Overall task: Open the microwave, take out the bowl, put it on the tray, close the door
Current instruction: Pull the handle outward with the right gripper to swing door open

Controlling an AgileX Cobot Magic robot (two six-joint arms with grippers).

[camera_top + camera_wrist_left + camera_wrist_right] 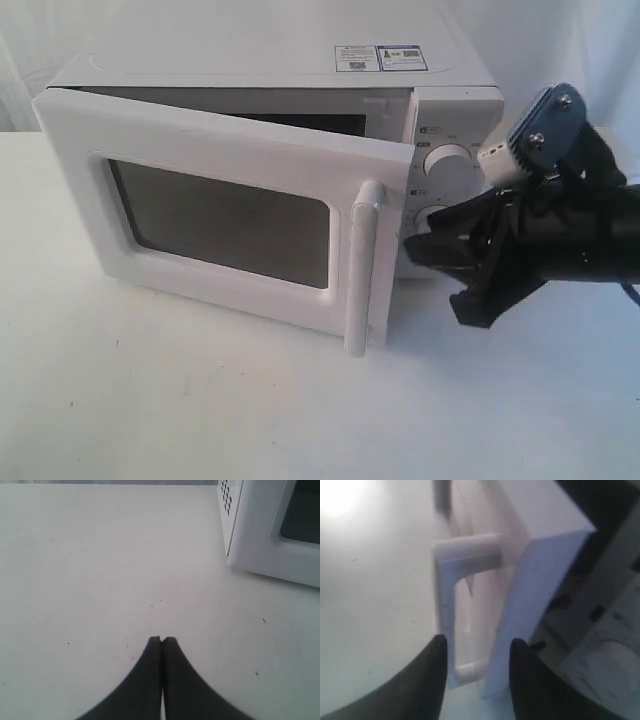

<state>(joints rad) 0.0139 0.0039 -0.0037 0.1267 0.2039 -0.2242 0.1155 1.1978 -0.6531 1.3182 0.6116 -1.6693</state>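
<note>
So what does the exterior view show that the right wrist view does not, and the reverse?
Only the exterior view shows the full dark window of the door, the stickers on the microwave and the right arm from outside. Only the right wrist view shows the gap between that arm's jaws, which stand open and empty. Both show the door ajar, its white handle and the control panel.

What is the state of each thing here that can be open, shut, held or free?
Door: partly open on the microwave.
Handle: free, nothing grips it.
Left gripper: shut, empty, over the table.
Right gripper: open, empty, close to the handle.
</note>
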